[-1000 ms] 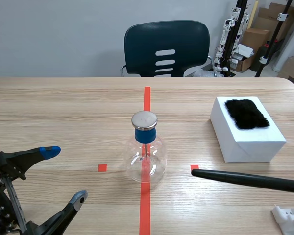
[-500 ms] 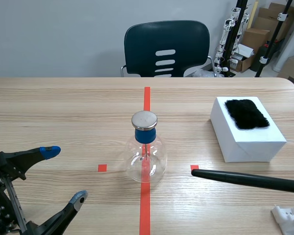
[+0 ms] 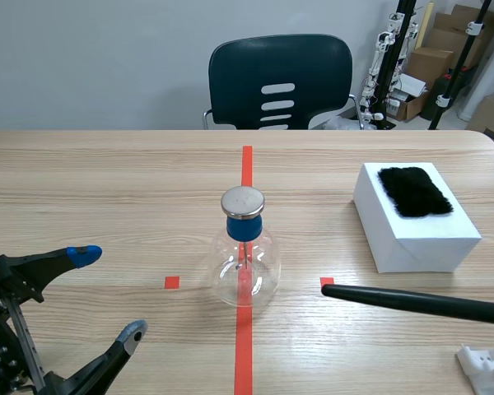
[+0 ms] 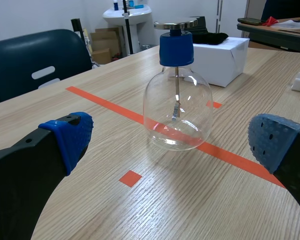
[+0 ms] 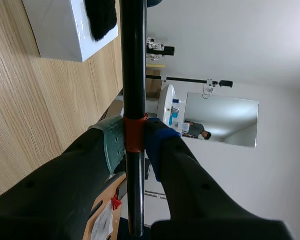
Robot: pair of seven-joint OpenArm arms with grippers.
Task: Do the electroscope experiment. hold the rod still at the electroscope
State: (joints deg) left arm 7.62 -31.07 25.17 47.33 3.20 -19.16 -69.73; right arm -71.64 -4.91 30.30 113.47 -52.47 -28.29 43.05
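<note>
Scene view comparison across the last second shows no change: the rod (image 3: 412, 303) keeps the same line and its tip stays at the same spot, just right of the electroscope (image 3: 244, 255) and near the small red square mark, with a clear gap to the glass. This matches the hold step, and the rod is judged steady. Its tip sits low, level with the base of the flask and well below the disc (image 3: 243, 201) on top, so any effect inside the glass is likely weak. The rod is a slim, glossy black, round bar running from the right edge toward the centre; whether it rests on the counter (image 3: 107, 189) or hangs just above it cannot be told. In the right wrist view the right jaws pinch it at an orange-red band (image 5: 135, 135), with a grey-green pad (image 5: 114, 146) on one side and a blue pad on the other. The left jaws stand spread wide at the near left, holding nothing, their blue dotted pads (image 4: 70, 135) facing the electroscope from well apart. The electroscope is a clear, round-bellied glass flask with a blue collar (image 3: 244, 227), a flat polished metal disc and a thin metal stem hanging inside; it stands upright on the red centre tape line. At the right, beyond the rod, a white rectangular box (image 3: 416, 234) carries a shaggy patch of black fur (image 3: 414, 191).
</note>
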